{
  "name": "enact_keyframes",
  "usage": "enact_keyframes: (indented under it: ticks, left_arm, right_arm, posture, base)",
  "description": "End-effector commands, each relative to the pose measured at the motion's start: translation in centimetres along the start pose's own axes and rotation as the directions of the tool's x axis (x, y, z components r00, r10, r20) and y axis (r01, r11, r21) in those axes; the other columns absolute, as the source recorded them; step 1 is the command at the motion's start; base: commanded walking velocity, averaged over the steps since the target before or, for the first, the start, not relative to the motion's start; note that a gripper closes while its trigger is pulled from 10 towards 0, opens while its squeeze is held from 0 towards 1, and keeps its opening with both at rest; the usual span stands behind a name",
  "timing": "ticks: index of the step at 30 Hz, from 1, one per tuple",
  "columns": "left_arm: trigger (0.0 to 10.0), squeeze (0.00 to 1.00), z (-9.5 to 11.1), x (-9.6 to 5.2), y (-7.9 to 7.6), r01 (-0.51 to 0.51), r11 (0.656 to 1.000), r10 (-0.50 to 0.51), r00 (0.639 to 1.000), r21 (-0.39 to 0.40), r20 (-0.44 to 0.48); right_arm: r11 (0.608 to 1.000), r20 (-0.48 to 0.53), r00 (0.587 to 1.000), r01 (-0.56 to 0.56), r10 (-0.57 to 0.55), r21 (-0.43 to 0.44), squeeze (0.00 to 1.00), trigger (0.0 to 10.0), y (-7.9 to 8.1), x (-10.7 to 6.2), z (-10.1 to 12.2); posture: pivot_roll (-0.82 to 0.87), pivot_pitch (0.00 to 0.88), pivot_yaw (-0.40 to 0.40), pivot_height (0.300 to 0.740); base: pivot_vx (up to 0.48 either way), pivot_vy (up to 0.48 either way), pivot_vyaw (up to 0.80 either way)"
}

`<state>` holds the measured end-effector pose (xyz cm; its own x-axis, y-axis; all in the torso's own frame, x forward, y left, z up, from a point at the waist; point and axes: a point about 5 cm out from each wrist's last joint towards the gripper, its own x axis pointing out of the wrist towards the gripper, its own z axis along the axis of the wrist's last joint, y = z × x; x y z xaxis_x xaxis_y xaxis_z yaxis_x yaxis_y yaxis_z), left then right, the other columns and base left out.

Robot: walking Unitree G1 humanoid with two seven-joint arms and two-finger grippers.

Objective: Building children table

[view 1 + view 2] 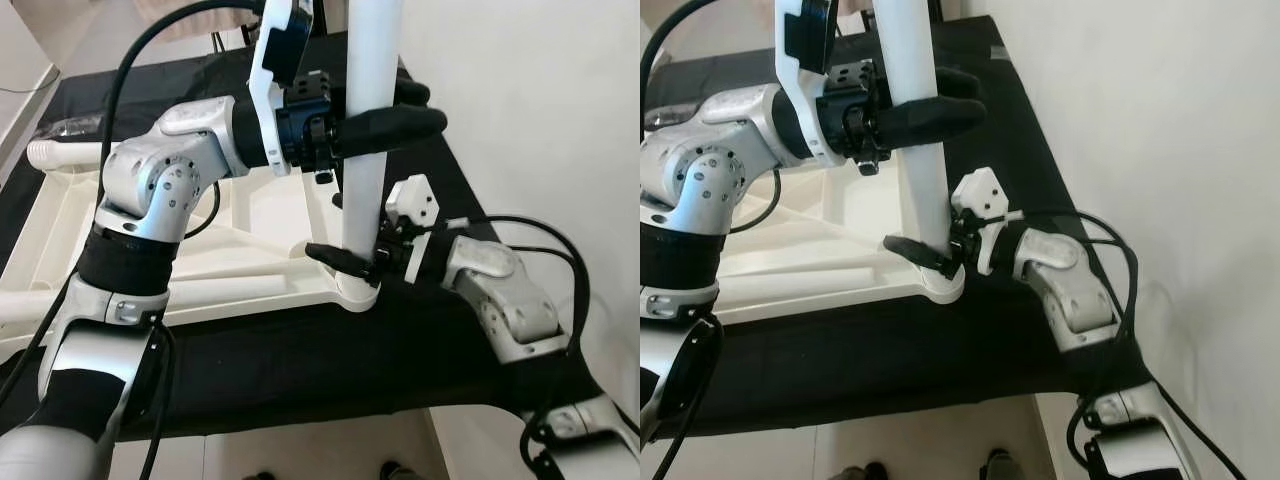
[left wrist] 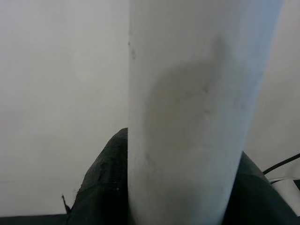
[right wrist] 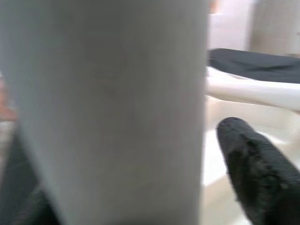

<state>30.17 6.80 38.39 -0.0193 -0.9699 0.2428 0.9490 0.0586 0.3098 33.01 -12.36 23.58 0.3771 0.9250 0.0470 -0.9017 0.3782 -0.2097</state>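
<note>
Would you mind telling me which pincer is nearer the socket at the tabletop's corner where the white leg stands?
Right. The right pincer is open around the white leg just above the corner socket of the tabletop; the left pincer clamps it higher up.

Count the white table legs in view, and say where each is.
3. One table leg stands upright in the corner socket of the tabletop, held by the left gripper. Another leg lies at the far left, and a third along the near edge of the tabletop. More may be hidden.
</note>
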Motion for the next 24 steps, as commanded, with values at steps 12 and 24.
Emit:
enact_keyframes:
  ticks: [12,24]
  left_arm:
    - [0.0,0.0,-0.6,-0.4,-0.3,-0.006,1.0,0.006,1.0,-0.017,-0.001]
    - [10.0,1.0,10.0,-30.9,0.3,-0.824,0.567,0.816,0.564,0.017,0.124]
  right_arm:
    - [0.99,0.009,0.992,-0.124,0.124,0.069,0.0,0.0,-0.8,-0.7,-1.2]
    - [0.991,-0.141,0.981,0.125,-0.131,-0.05,0.0,0.0,-0.9,-0.9,-3.3]
  posture:
    - [-0.01,0.236,0.091,0.74]
    - [-0.02,0.231,0.067,0.74]
  base:
    - [0.0,0.0,0.0]
    - [0.0,0.0,0.0]
